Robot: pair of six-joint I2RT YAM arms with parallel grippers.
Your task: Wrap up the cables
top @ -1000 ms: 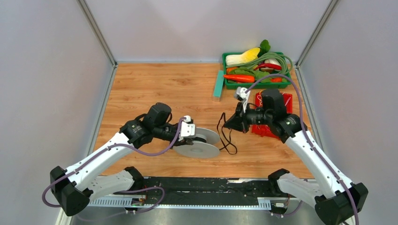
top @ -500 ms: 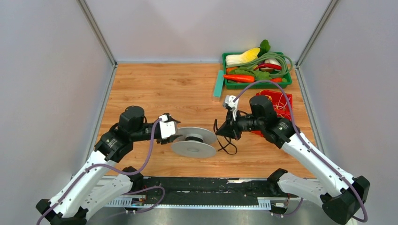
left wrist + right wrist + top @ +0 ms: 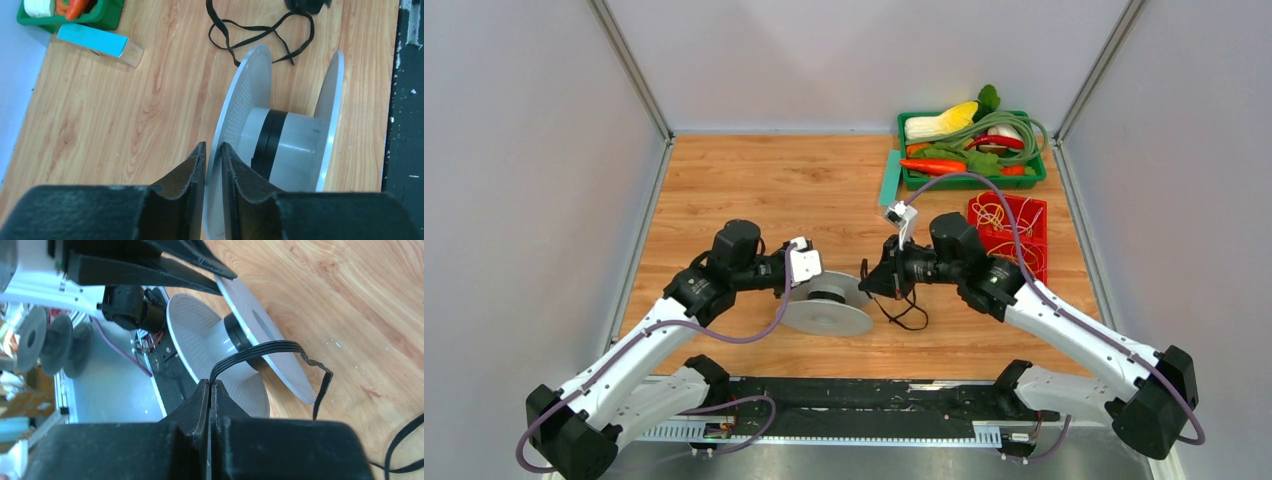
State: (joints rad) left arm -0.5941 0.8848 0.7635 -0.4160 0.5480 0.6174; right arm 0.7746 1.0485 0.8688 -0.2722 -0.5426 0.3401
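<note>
left tool (image 3: 213, 148) clamped on spool (image 3: 296, 146) flange, arm reaching inward | right tool (image 3: 209, 384) pinching cable (image 3: 260, 348), arm stretched toward spool

black cable (image 3: 260, 349) on warm wood-grain table (image 3: 125, 110); silver-grey spool (image 3: 295, 145), one flange finely dotted, black band round its white hub; green crate (image 3: 969, 183) upper right; teal block (image 3: 92, 40).

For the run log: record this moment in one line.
left end effector: clamps spool flange; right end effector: shut on cable; hub: black band around it; slack: loose on table
</note>
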